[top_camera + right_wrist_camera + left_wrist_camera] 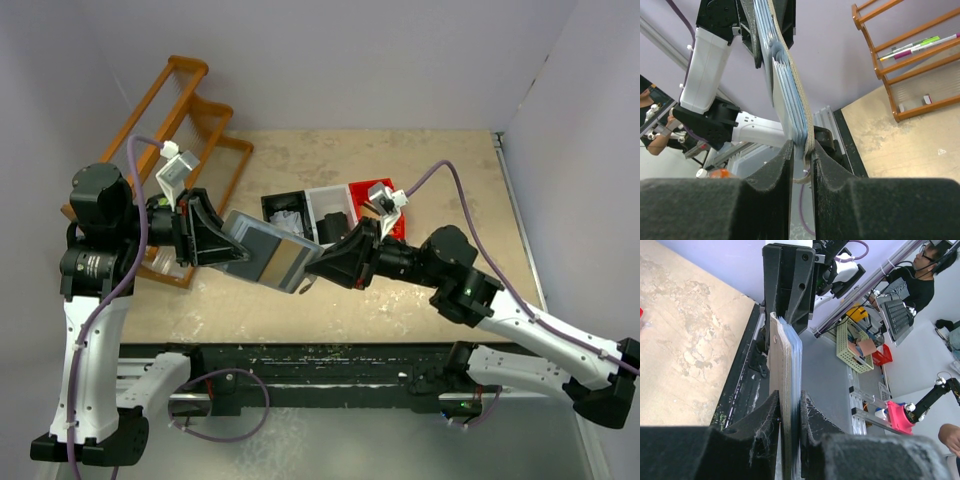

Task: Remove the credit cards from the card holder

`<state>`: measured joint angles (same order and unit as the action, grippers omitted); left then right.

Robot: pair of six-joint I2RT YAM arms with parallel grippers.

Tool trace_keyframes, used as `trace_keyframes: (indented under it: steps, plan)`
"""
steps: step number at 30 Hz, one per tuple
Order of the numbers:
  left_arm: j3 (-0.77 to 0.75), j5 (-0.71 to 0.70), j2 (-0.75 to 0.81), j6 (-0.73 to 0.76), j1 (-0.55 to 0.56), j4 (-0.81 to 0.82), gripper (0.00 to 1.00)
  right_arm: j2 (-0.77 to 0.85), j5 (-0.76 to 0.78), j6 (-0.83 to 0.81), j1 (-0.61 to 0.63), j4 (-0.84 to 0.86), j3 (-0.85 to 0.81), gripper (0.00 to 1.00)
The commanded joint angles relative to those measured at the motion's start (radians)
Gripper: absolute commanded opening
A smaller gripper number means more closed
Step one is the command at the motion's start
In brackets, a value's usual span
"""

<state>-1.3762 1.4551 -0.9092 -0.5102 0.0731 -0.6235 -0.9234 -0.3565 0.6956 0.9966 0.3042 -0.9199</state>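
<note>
Top external view: the card holder [262,254] is held up off the table [430,170], above its middle and a little toward the near edge, between the two arms. Its left end is gripped by the left gripper [226,243], and its right end is between the right gripper's slightly open fingers.

Over to the left wrist view: the holder is seen edge-on, and the padded fingers [762,415] are pressed flat against both of its faces, so the jaws are clamped on it.

In the right wrist view the fingers [775,170] are slightly open around the holder's other end, not clamped on it. Thin pale blue edges, which look like the credit cards [784,92], are seen layered against the holder's inner face, tucked inside it.

Behind the holder, a black bin [288,212], a white bin [330,205] and a red bin [380,195] are lined up near the table's middle. A wooden rack [190,110] is propped at the far left corner.
</note>
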Motion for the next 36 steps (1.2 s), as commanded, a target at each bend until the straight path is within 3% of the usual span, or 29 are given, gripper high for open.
trace_keyframes:
  steps: [1, 12, 20, 27, 32, 36]
  plan:
    - [-0.031, 0.010, 0.005, -0.026, -0.001, 0.062, 0.02, 0.014, -0.017, -0.027, 0.007, 0.046, -0.015, 0.19]
    - [-0.029, 0.001, 0.002, -0.029, -0.002, 0.069, 0.02, 0.071, -0.097, -0.026, 0.007, 0.137, 0.046, 0.20]
    - [-0.033, -0.001, 0.006, -0.044, -0.001, 0.077, 0.02, 0.014, -0.021, -0.029, 0.007, 0.060, 0.006, 0.16]
    - [-0.035, -0.002, 0.005, -0.048, -0.002, 0.079, 0.02, -0.005, 0.018, -0.025, 0.008, 0.100, -0.014, 0.12]
    - [-0.024, -0.005, 0.006, -0.042, -0.001, 0.079, 0.02, -0.026, 0.010, -0.014, 0.008, 0.107, -0.037, 0.25]
    - [-0.019, -0.011, 0.006, -0.026, -0.001, 0.070, 0.02, -0.042, -0.012, -0.004, 0.007, 0.126, -0.036, 0.49]
